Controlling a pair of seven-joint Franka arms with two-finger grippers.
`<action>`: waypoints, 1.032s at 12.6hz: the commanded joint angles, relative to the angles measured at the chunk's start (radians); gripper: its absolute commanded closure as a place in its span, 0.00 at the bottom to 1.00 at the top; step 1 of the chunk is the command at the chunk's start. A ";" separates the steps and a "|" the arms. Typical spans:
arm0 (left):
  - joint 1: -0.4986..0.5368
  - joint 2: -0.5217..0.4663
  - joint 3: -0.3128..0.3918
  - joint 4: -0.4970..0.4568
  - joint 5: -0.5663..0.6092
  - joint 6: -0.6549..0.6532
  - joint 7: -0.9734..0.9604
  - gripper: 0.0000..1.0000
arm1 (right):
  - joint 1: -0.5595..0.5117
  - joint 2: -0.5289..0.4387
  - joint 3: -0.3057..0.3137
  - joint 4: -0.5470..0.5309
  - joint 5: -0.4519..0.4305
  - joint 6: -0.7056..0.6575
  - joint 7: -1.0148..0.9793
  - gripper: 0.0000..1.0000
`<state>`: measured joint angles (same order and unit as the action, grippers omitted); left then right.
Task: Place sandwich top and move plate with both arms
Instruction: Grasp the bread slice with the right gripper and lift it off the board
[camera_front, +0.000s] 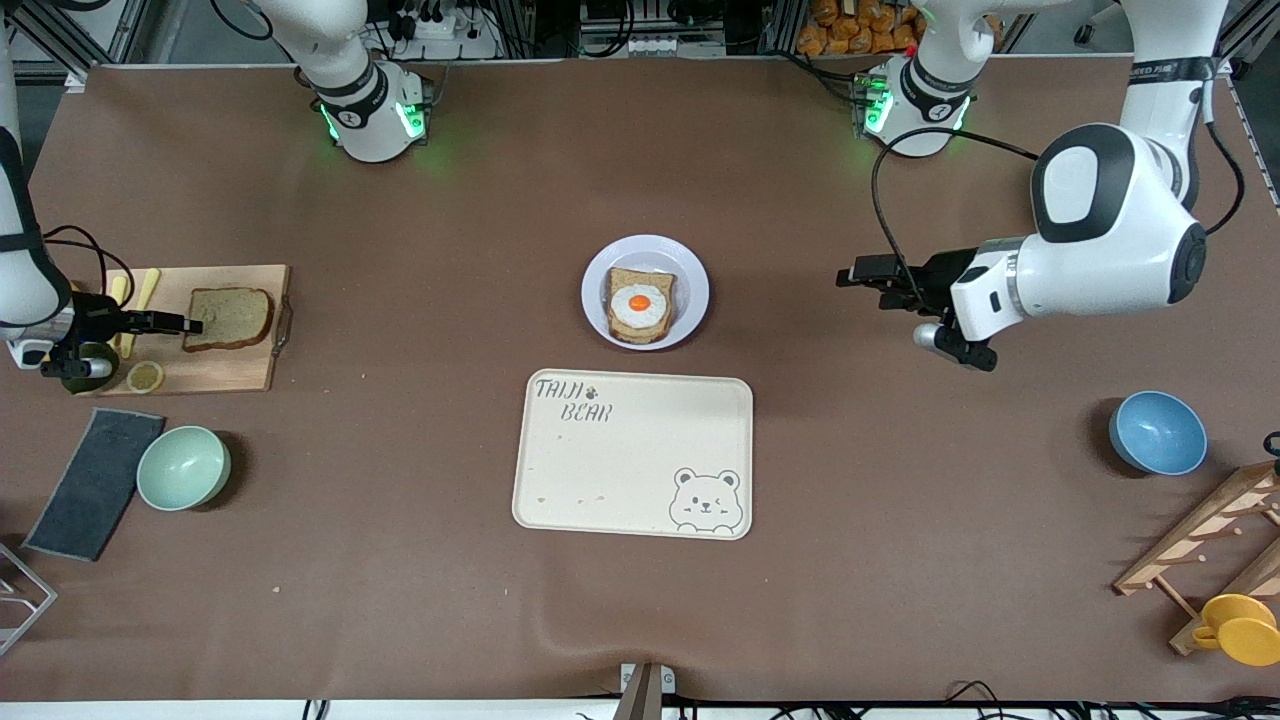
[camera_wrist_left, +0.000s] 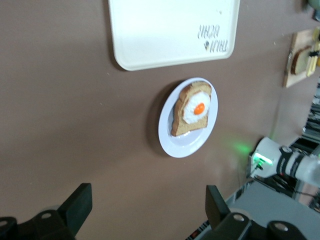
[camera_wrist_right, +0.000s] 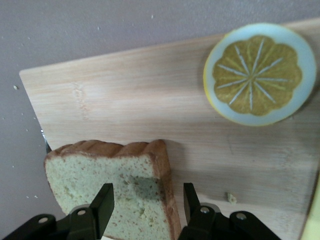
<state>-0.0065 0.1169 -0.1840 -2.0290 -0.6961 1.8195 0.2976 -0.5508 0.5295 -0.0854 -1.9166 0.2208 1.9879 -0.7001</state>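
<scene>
**Sandwich top on the board, gripper fingers astride one edge**

Sandwich top (camera_front: 228, 317) was seen lying flat on the wooden cutting board (camera_front: 215, 368) at the right arm's end of the table. The right gripper (camera_wrist_right: 146, 206) was held low at the slice's edge, its fingers parted with the crust corner between them; whether the pads touched the bread could not be told. A lemon slice (camera_wrist_right: 259, 73) lay on the same board, apart from the bread.

The plate (camera_front: 690, 273) was found at the middle of the table, just farther from the front camera than the bear-printed tray (camera_front: 632, 455). On it a bread slice with a fried egg (camera_front: 640, 304) was carried.

The left gripper (camera_front: 868, 278) was held in the air over bare table toward the left arm's end, moving, its fingers (camera_wrist_left: 75, 207) spread wide and nothing between them.
</scene>
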 joint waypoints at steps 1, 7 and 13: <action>0.007 -0.034 -0.006 -0.068 -0.101 0.017 0.070 0.00 | -0.035 -0.029 0.016 -0.062 0.018 0.017 -0.047 0.35; 0.008 -0.046 -0.015 -0.092 -0.112 0.018 0.106 0.00 | -0.032 -0.040 0.018 -0.061 0.018 0.006 -0.082 1.00; 0.008 -0.042 -0.015 -0.117 -0.117 0.020 0.132 0.00 | 0.031 -0.068 0.022 -0.003 0.020 -0.168 -0.030 1.00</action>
<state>-0.0068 0.1037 -0.1908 -2.1093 -0.7840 1.8225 0.4071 -0.5466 0.4979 -0.0655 -1.9362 0.2234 1.8919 -0.7627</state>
